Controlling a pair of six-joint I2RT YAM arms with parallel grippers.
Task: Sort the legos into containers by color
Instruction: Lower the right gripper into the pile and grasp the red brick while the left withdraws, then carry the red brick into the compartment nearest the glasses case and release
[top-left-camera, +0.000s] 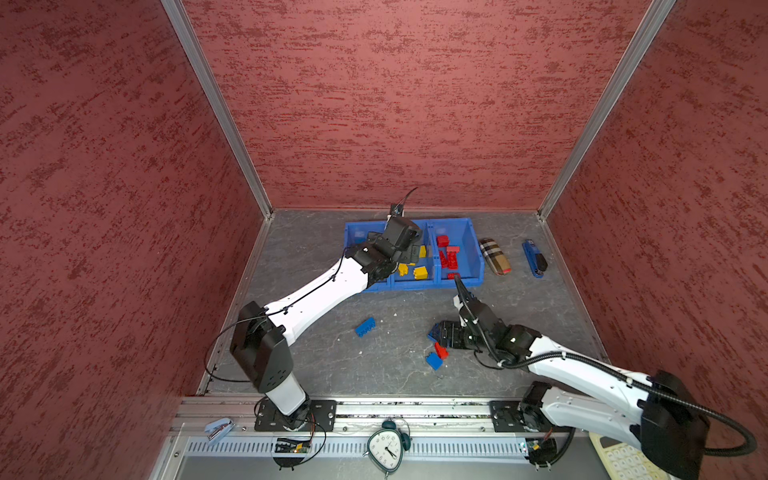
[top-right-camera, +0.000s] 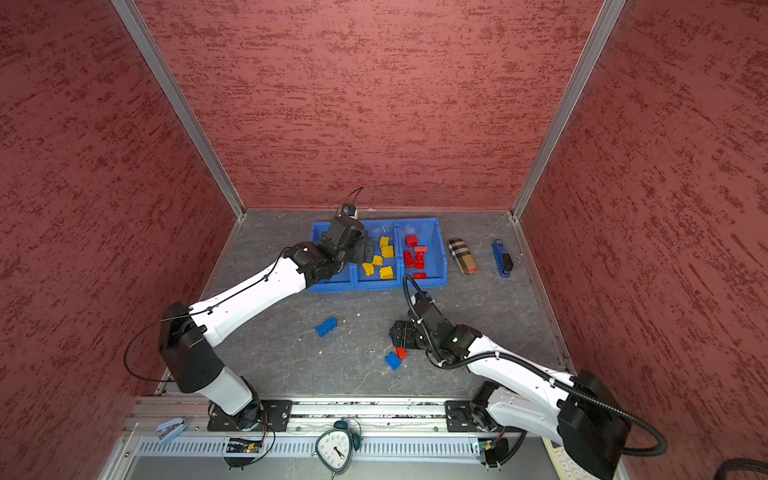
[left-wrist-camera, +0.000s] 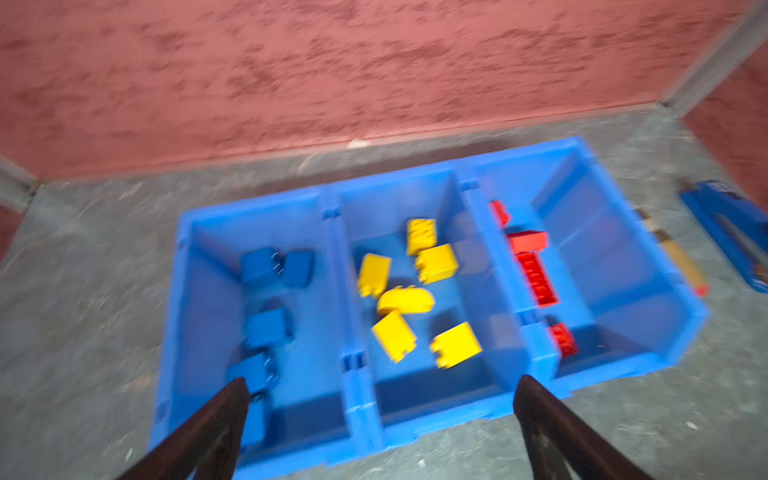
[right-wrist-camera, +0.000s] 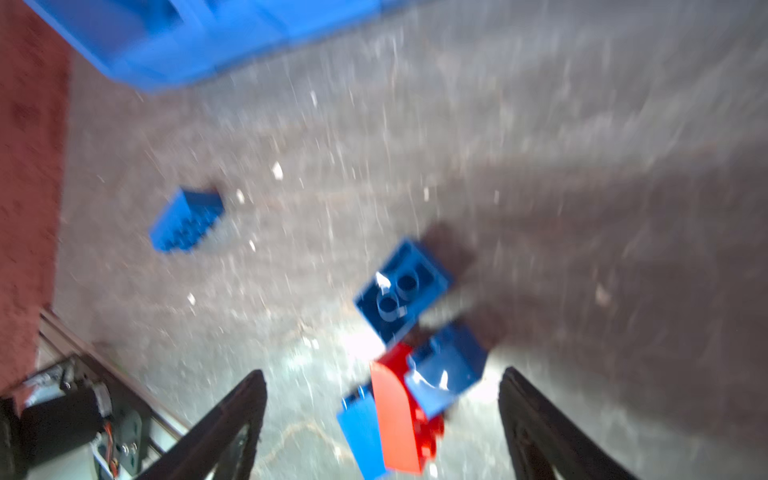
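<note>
Now both are released: the right hand (right-wrist-camera: 383, 374) hangs over loose legos (top-left-camera: 441, 350), the left hand (left-wrist-camera: 380, 379) over the containers (top-left-camera: 419, 286).

Nearest, on the right side of the worktop (top-left-camera: 332, 374), the right hand holds its fingers wide apart and grasps nothing. Under it a red brick (right-wrist-camera: 395, 415) lies touching two blue bricks (right-wrist-camera: 446, 370), and a hollow-side-up blue brick (right-wrist-camera: 401, 291) is just beside them. To the left, well apart, a long blue brick (top-left-camera: 365, 326) lies alone. Farther, the containers stand in one row, with blue pieces (left-wrist-camera: 262, 266) in the left one, yellow pieces (left-wrist-camera: 436, 264) in the middle one and red pieces (left-wrist-camera: 536, 278) in the right one. The left hand is above the near part of the left and middle ones, fingers spread, empty. Right of the row lie a plaid case (top-left-camera: 494, 256) and a stapler (top-left-camera: 535, 258).
</note>
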